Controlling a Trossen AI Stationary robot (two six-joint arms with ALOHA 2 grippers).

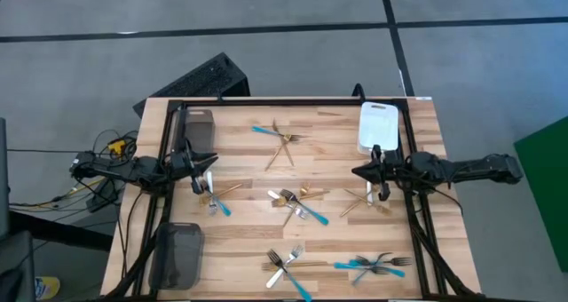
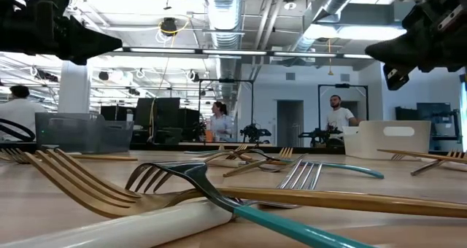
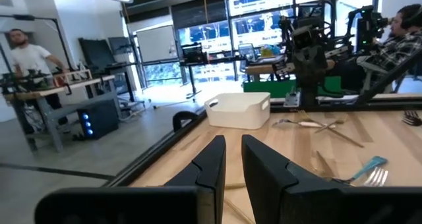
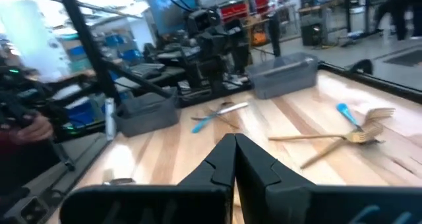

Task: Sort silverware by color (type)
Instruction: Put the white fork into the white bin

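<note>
The silverware lies in loose clusters on the wooden table. Gold and turquoise-handled forks sit far-centre, a mixed heap in the middle, and more heaps at the left, at the right and near the front edge. My left gripper hovers level over the table's left side, its fingers a narrow gap apart with nothing between them. My right gripper hovers level over the right side, shut and empty.
Two grey trays stand on the left, one far and one near. A white tray stands far right. A black frame runs along the table's edges. People stand at benches in the room beyond.
</note>
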